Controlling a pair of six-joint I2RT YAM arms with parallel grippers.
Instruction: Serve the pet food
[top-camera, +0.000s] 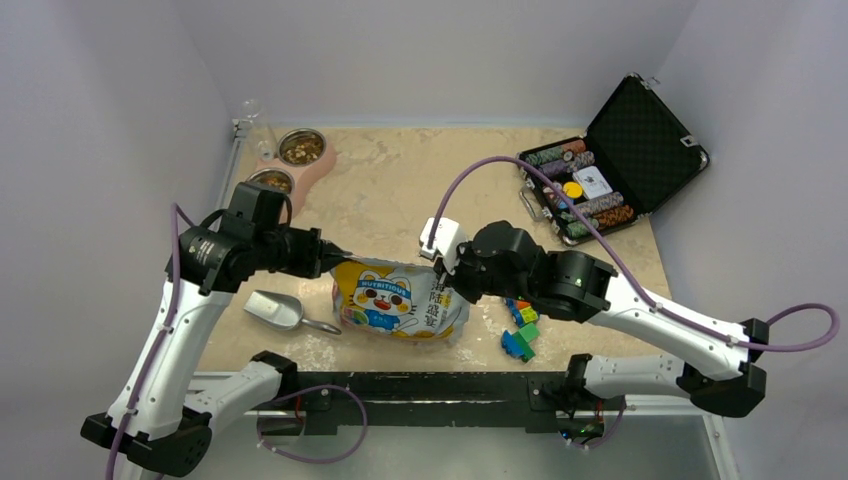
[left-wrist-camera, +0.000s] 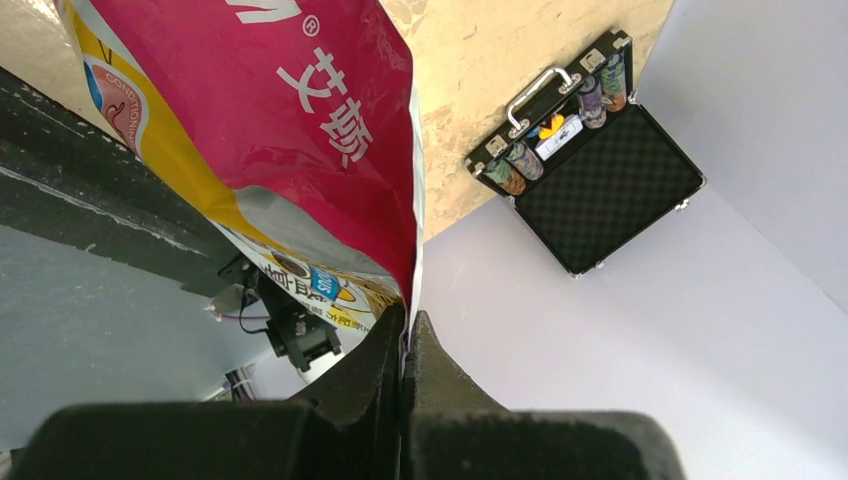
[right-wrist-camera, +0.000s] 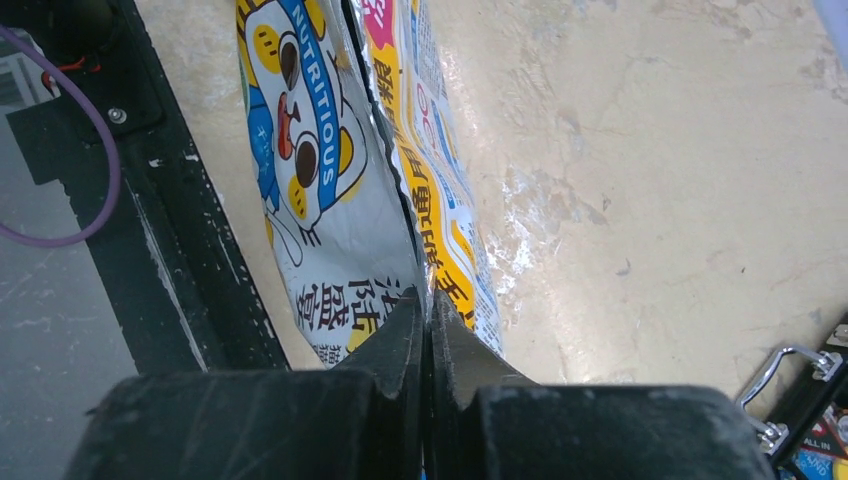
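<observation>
Top camera: high, behind the arm bases (top-camera: 150, 440), facing far. Wrist cameras: close, looking along own fingers (left-wrist-camera: 365, 385). All three share the bag (top-camera: 400, 300).

- The left arm (top-camera: 165, 330) is extended inward from the left side, and the left gripper (top-camera: 328, 256) is clamped on the left edge of the bag (top-camera: 400, 300).
- The right arm (top-camera: 650, 305) is bent across toward the centre, and the right gripper (top-camera: 441, 272) is pinched on the bag's right edge, jaws pressed together.
</observation>
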